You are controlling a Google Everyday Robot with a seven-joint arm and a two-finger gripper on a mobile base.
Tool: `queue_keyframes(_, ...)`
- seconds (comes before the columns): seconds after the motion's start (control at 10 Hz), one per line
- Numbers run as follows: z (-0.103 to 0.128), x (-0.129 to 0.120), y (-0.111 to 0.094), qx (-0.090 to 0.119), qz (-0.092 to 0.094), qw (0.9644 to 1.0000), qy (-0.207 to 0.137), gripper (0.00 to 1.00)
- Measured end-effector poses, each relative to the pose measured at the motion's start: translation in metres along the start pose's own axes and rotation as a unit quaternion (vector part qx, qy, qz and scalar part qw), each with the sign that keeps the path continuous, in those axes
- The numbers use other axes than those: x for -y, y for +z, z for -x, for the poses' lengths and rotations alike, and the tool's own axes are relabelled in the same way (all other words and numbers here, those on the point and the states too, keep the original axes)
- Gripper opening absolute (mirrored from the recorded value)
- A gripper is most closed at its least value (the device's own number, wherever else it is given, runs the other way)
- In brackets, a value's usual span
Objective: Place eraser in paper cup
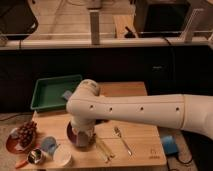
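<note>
The paper cup (62, 159) is short, white and round, and stands near the front left edge of the wooden table (142, 145). My white arm (140, 112) reaches in from the right and bends down at its wrist. My gripper (82, 139) hangs high over the purple bowl (71, 134), to the right of and behind the paper cup. It hides most of the bowl. I cannot make out the eraser; it may be hidden by the gripper.
A light-blue cup (48, 145) and a small metal cup (34, 156) stand left of the paper cup. A plate of grapes (22, 135) is at far left, with a green tray (50, 92) behind. A fork (121, 139) and a yellowish stick (102, 148) lie to the right.
</note>
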Motion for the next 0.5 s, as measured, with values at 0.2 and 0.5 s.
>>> queue_keyframes(0.2, 0.032, 0.025, 0.002, 0.014, 0.004, 0.9954, -0.094, 0.05)
queue_keyframes(0.5, 0.073, 0.052, 0.019, 0.029, 0.02, 0.9745, -0.222, 0.05)
